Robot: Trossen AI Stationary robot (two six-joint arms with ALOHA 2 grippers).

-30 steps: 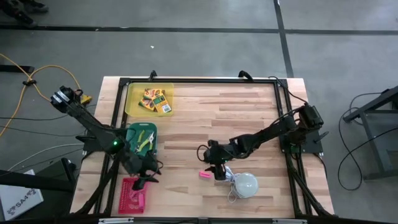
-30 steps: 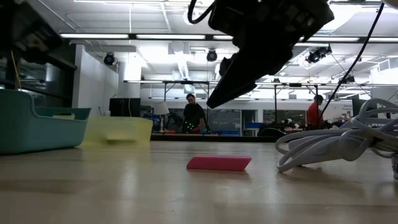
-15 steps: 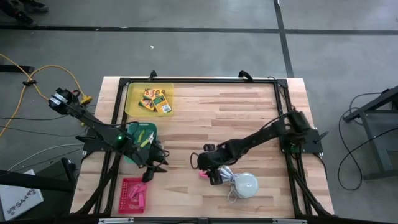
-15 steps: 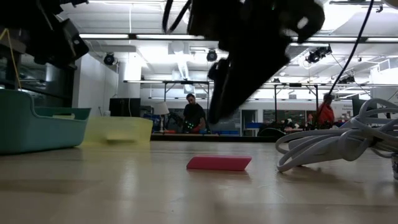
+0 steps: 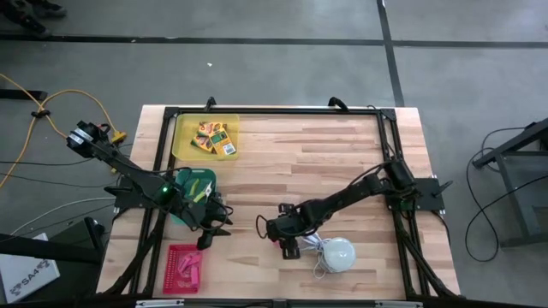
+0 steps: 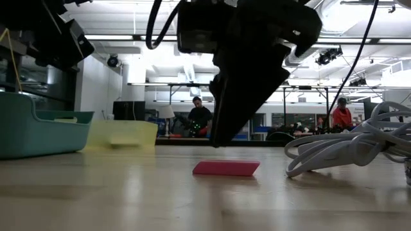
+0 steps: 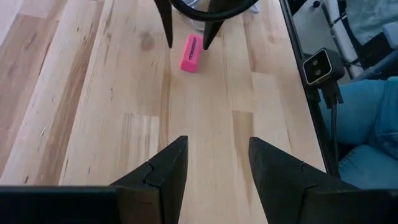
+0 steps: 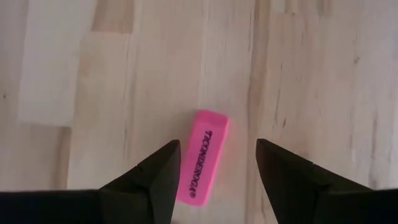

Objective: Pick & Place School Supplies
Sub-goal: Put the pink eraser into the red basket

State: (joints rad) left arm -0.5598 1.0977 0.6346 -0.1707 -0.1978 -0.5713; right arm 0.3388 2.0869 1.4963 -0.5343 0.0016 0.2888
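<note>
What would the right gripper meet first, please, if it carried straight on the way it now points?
Most likely the small pink rectangular eraser on the wooden table: the open right gripper points down over it, fingers on either side.

A large robotics lab: strip-lit ceiling (image 6: 160,38), concrete floor (image 5: 282,68), distant workstations (image 6: 192,125).

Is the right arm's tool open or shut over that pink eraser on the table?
Open. In its wrist view the right tool has its two dark fingers spread apart, the pink eraser lying flat between them, untouched.

1 pink eraser (image 8: 203,167) on table, 3 trays (image 5: 182,139), 2 grippers (image 5: 282,240).
</note>
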